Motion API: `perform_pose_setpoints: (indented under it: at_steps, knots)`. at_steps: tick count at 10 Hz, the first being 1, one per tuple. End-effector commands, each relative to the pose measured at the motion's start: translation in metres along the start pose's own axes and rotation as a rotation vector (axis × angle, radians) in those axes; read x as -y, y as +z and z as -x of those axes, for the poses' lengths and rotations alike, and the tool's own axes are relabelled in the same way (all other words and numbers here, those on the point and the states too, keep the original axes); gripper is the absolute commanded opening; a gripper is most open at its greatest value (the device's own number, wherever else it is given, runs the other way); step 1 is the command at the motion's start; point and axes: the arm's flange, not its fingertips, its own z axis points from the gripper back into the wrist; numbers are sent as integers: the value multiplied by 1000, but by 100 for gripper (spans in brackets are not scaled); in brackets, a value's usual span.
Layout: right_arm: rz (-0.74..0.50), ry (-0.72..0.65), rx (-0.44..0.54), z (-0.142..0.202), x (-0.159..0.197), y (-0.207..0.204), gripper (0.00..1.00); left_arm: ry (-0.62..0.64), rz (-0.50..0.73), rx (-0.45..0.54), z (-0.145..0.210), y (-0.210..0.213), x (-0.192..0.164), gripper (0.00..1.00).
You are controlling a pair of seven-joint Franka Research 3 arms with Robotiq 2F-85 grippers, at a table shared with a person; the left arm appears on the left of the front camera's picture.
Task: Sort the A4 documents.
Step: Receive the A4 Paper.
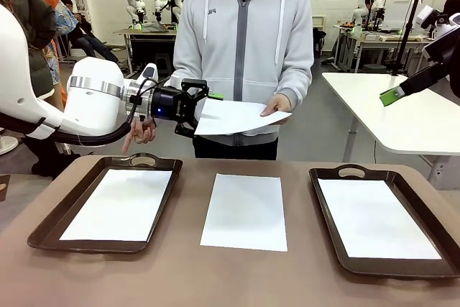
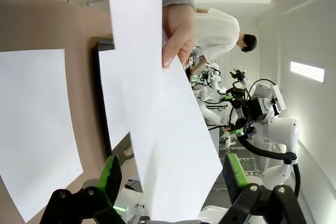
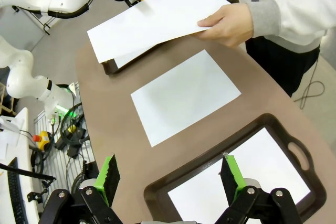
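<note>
The left tray (image 1: 65,210) and right tray (image 1: 395,267), dark brown, lie well apart on the counter (image 1: 180,271); a white table (image 1: 402,116) stands beyond.

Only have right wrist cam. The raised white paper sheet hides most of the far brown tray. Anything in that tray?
Observer: Yes. The front view shows one blank white A4 sheet lying flat in the dark brown handled tray on the robot's left.
Operator: Has the left hand gripped the raised one?
Observer: Not yet. In the left wrist view, the raised white paper sheet has its edge between the left hand's fingers, which stand wide open on either side. The person's hand holds it.
</note>
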Motion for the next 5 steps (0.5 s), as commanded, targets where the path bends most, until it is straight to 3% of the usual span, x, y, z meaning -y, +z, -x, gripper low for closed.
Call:
perform_pose_setpoints:
  at_steps: [1, 2, 5]
  knots:
    - [0, 4, -9, 0, 0, -1, 100, 18, 51, 12, -3, -2, 1, 95]
    - [0, 4, -9, 0, 0, -1, 100, 24, 40, 28, -3, 1, -1, 81]
    - [0, 4, -9, 0, 0, -1, 100, 35, 33, 43, -1, 10, -3, 55]
